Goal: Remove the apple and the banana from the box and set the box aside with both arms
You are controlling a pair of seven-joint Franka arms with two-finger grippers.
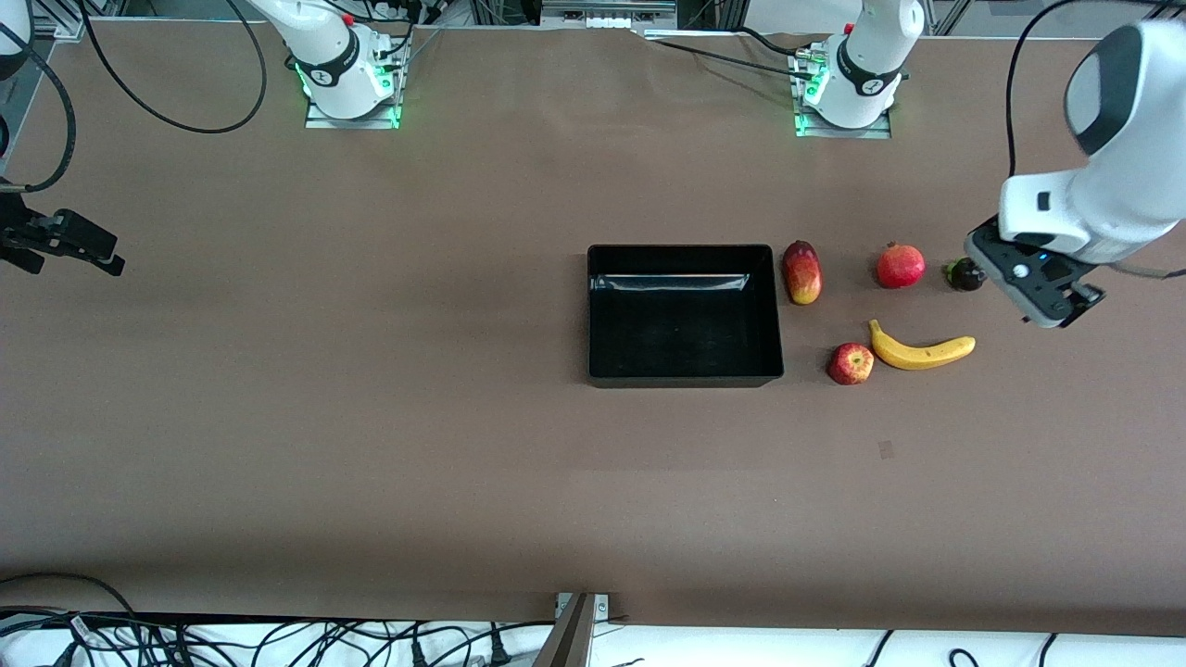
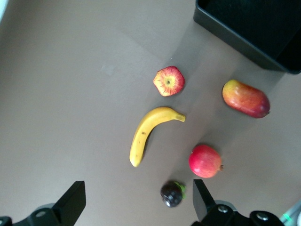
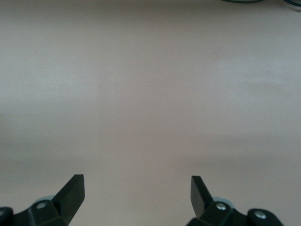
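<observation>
Judging from how things lie, the fruit removal is done: the box (image 1: 684, 315) sits empty mid-table, with the apple (image 1: 850, 363) and banana (image 1: 921, 351) on the bare table beside it toward the left arm's end, the apple just off the box's corner and the banana almost touching the apple. What is left is shifting the box aside with both arms. The left gripper (image 2: 136, 200) hangs over the small dark fruit (image 1: 964, 274) and the pomegranate (image 2: 205, 160), fingers spread wide and nothing held. The right gripper (image 3: 136, 195) is parked over bare table at the right arm's end, well apart from the box, likewise spread and empty. For a clean move, each gripper should be brought to one short wall of the box and the low rim pinched between the fingers, one finger inside and one outside. The left arm's approach needs care: the elongated red-yellow fruit (image 1: 802, 271) lies just beside the wall on that side, so descent is better made near the corner closer to the front camera, clear of it and of the apple. Both walls should be gripped before any lift, and the arms moved together at matched height, since the glossy tray is likely to slip or twist if one side leads.
</observation>
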